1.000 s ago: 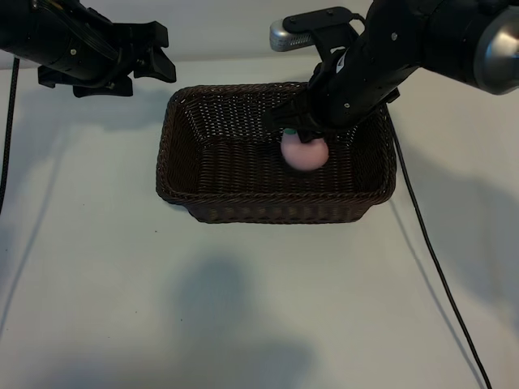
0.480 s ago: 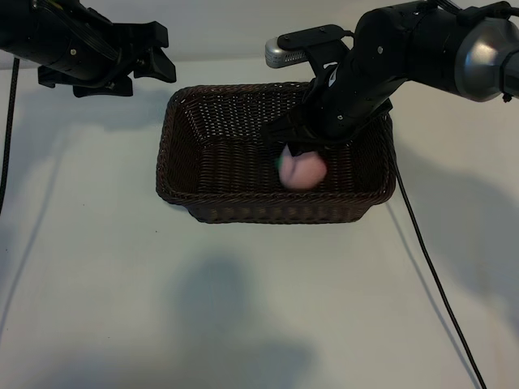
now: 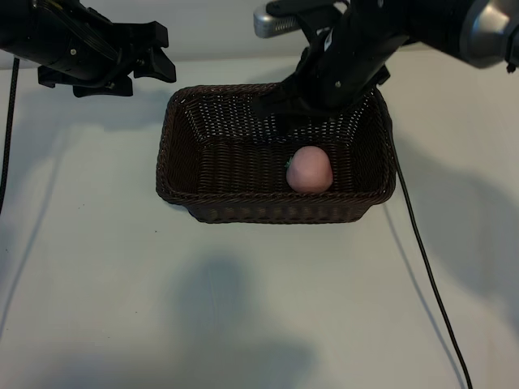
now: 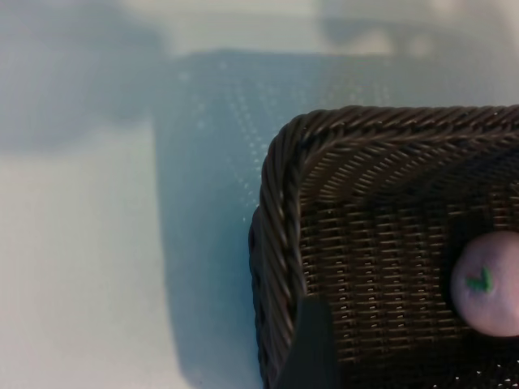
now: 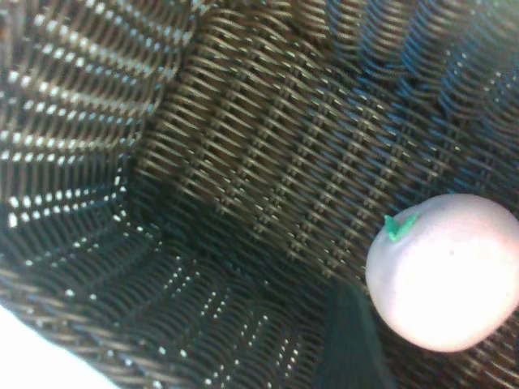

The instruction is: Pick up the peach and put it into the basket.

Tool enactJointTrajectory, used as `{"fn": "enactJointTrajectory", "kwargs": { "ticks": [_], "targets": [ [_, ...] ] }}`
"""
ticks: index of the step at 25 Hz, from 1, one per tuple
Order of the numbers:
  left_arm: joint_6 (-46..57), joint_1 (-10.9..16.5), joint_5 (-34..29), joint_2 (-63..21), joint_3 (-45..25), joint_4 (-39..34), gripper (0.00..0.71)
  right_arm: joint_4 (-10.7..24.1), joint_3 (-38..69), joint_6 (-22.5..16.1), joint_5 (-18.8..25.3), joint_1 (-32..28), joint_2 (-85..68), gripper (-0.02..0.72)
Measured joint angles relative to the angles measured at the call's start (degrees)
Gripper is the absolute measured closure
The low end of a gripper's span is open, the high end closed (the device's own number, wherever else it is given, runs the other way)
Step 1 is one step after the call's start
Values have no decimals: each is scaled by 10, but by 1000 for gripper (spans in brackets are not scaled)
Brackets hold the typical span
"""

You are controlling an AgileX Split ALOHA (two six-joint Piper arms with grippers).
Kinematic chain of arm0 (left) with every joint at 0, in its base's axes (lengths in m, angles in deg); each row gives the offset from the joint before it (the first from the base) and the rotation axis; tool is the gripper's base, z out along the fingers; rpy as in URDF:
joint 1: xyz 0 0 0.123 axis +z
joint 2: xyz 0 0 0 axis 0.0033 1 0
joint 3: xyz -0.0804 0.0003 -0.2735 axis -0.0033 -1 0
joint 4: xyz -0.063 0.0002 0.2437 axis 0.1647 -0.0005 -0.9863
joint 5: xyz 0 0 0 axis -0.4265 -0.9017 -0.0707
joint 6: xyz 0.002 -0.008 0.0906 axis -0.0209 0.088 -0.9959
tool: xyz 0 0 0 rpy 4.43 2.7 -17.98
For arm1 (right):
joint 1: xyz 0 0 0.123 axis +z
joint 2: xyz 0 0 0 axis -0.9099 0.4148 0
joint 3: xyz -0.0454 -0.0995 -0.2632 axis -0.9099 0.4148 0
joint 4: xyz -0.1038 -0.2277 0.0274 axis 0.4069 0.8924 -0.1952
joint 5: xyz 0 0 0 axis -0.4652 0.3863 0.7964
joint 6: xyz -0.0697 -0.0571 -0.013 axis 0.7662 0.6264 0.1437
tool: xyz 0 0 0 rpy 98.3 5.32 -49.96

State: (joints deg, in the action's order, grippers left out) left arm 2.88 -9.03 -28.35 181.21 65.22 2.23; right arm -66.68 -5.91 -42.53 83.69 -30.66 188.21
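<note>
The pale-pink peach [image 3: 310,169] lies free on the floor of the dark-brown wicker basket [image 3: 276,212], toward its right front corner, with its green stem bit pointing left. My right gripper [image 3: 296,109] hangs open above the basket's back right part, clear of the peach. In the right wrist view the peach [image 5: 444,271] rests on the weave beside one dark finger [image 5: 349,340]; the other finger is out of frame. My left gripper [image 3: 162,53] is parked open at the back left, outside the basket. The left wrist view shows a basket corner [image 4: 280,211] and the peach [image 4: 491,284].
A black cable [image 3: 422,243] runs from the right arm down the table's right side toward the front edge. Another cable [image 3: 8,138] hangs at the far left. The basket stands on a white tabletop [image 3: 243,308].
The right gripper has opened and let go of the peach, which dropped onto the basket floor. The right arm has risen and drawn back. The left arm has not moved.
</note>
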Motion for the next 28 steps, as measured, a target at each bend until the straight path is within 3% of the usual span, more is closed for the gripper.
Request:
{"fn": "enactJointTrajectory", "kwargs": {
  "ticks": [7, 20, 28],
  "targets": [
    [0, 0, 0, 0, 0, 0, 121, 62, -44, -32, 61, -5, 0, 223],
    [-24, 0, 0, 0, 0, -2, 121, 77, -46, -42, 121, -102, 0, 223],
    [-27, 0, 0, 0, 0, -2, 121, 79, -46, -42, 129, -113, 0, 223]
  ]
}}
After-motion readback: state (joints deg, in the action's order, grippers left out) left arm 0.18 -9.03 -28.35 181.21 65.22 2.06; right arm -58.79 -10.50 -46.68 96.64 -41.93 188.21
